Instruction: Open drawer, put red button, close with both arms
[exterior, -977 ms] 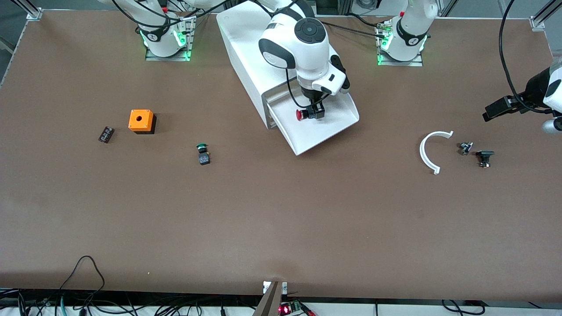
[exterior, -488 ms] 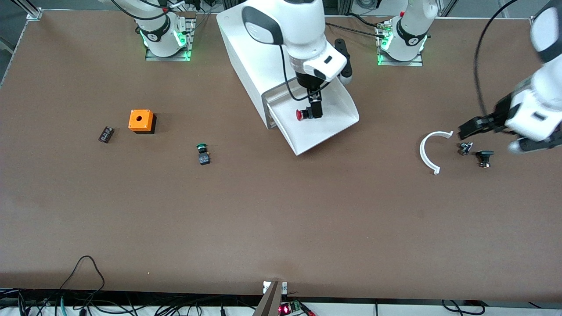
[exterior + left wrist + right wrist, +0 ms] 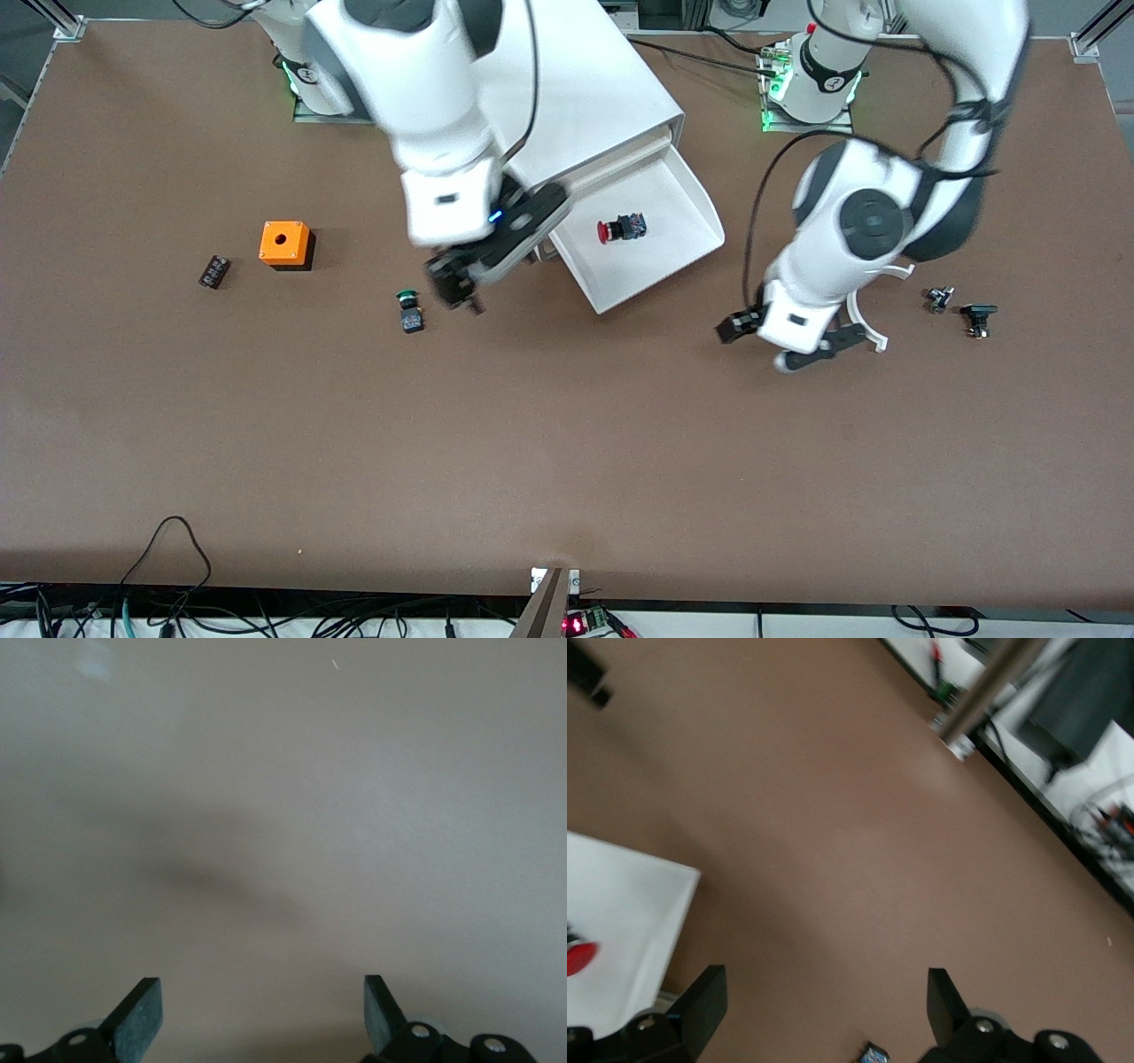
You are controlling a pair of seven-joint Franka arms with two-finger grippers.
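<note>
red button (image 3: 620, 229) lies alone in the pulled-out drawer (image 3: 673, 257), red cap toward the right arm's end of the table, nothing touching it. a second ago the right gripper was down in the drawer over the button; half a second ago it was lifting off with the button left on the tray floor. now the right gripper (image 3: 456, 282) has swung out of the drawer and hangs over bare table beside the cabinet (image 3: 576, 89), close to the green button (image 3: 408, 310); fingers apart, seen clearly in the right wrist view (image 3: 819, 1014), which also catches a corner of the drawer and a sliver of red cap at its edge. the left gripper (image 3: 780, 341), which a second ago sat out at the left arm's end of the table, has travelled in and now hovers over the table just off the drawer's open corner, next to the white curved piece (image 3: 864, 323); fingers spread wide in the left wrist view (image 3: 261, 1014), only plain tabletop under them. judgement: placing is done, release is clean, and both arms look to be staging on either side of the drawer for the two-armed push. drawer still fully out, cream-white tray angled toward the camera. what remains is the closing; the likely risk is uneven pushing skewing the tray in its slot. orange box (image 3: 285, 245) and small black parts untouched.
</note>
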